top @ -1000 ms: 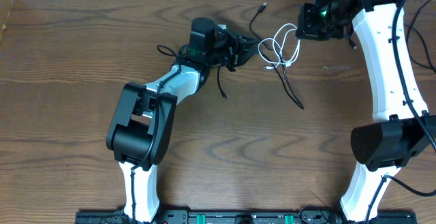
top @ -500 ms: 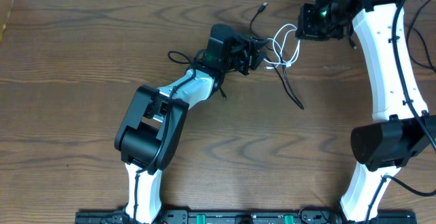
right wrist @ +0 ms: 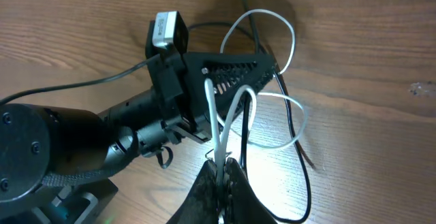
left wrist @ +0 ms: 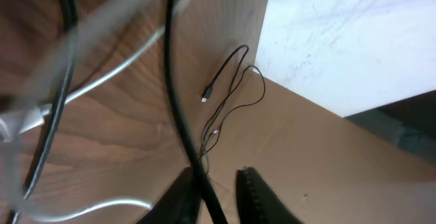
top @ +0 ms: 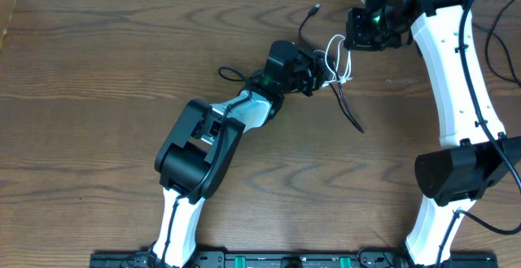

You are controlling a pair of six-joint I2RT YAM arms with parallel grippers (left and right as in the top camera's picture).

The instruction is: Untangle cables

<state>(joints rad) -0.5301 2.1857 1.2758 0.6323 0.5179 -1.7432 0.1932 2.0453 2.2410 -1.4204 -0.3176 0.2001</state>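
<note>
Fingers, right: the right fingers [right wrist: 204, 195] are clenched on two strands of the white cable [right wrist: 212, 112], which loops away from them above the worktop [top: 98, 97].
Fingers, left: the left fingers [left wrist: 257, 191] stand narrowly apart with a blurred black cable [left wrist: 170, 81] running between them. Whether they pinch it I cannot tell.
Tangle: white loops and black strands cross near the worktop's far edge, between the two arms, and the left fingers sit right at the crossing.
Loose ends: a trailing black cable [top: 349, 109] runs from the tangle toward the near side. A small plug end [top: 315, 7] lies beyond the tangle.
Hidden: from overhead, the left fingers cover the middle of the knot.
Blurred: the nearest strands in the left wrist view are smeared.
Hard to follow: which black strand belongs to which cable cannot be traced through the knot.
</note>
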